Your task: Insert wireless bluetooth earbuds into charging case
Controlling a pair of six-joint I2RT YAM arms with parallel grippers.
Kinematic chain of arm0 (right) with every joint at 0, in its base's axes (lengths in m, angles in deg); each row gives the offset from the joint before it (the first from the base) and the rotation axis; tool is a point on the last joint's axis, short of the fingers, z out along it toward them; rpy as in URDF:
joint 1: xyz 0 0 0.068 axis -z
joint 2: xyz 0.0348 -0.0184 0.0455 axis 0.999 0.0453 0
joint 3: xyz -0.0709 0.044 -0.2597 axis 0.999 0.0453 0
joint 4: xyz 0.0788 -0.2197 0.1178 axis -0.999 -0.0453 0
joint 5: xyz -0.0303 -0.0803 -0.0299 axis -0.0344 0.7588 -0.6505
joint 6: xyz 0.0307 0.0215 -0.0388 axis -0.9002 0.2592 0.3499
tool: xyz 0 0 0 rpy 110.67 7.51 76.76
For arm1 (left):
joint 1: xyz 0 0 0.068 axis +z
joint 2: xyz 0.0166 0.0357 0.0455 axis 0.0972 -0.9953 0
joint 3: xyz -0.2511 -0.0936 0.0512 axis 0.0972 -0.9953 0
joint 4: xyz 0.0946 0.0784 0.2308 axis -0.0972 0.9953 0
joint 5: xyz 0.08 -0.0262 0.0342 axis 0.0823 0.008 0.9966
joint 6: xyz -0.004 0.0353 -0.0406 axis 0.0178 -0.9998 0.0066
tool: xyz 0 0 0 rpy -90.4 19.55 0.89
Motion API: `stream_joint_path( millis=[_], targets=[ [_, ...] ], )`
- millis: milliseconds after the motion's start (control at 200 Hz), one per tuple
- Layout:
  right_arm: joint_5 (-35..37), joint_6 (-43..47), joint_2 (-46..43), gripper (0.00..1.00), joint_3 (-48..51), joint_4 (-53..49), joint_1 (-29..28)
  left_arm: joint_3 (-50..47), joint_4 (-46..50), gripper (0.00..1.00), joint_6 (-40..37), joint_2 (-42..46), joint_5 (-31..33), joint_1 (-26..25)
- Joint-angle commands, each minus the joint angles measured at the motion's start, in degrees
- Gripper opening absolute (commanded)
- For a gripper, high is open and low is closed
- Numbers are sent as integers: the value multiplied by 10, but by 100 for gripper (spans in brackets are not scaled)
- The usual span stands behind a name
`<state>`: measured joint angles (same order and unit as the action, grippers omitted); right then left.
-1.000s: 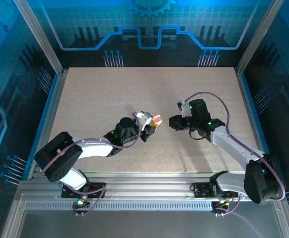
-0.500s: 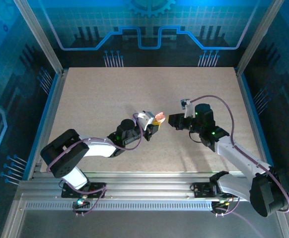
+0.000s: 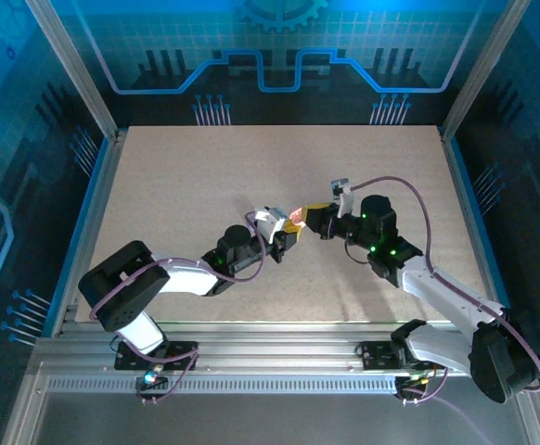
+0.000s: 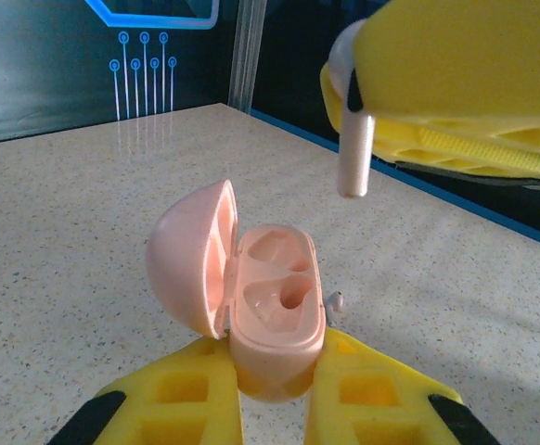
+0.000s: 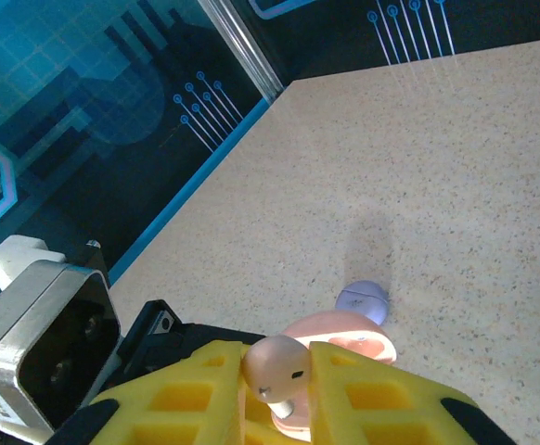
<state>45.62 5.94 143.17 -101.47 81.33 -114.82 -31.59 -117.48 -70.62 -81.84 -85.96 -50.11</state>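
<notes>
Pink, egg-shaped plastic charging case [image 4: 272, 306], clamped in the left gripper [image 4: 275, 360], stands open, both wells empty. Above it the right gripper [image 5: 277, 366] pinches a pale whitish-pink earbud [image 4: 354, 158] by its round head, stem vertical, tip down. A rounded lilac object [image 5: 361, 298] lies on the speckled tabletop [image 4: 84, 213] nearby.

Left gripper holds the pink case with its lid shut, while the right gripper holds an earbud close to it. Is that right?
Not quite: the lid is open, not shut. The left wrist view shows the case in the left gripper with its lid swung back. The rest stands: the right gripper holds an earbud close to it.
</notes>
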Motion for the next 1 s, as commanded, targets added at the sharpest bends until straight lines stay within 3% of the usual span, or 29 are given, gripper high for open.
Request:
stream_joint_path(
  millis=[0, 995],
  targets=[
    [11, 15, 8, 22, 3, 35, -12, -5, -36, 12, 9, 1, 11, -6],
    [15, 56, 56, 23, 7, 50, -15, -8, -85, 12, 32, 23, 29, -6]
  ],
)
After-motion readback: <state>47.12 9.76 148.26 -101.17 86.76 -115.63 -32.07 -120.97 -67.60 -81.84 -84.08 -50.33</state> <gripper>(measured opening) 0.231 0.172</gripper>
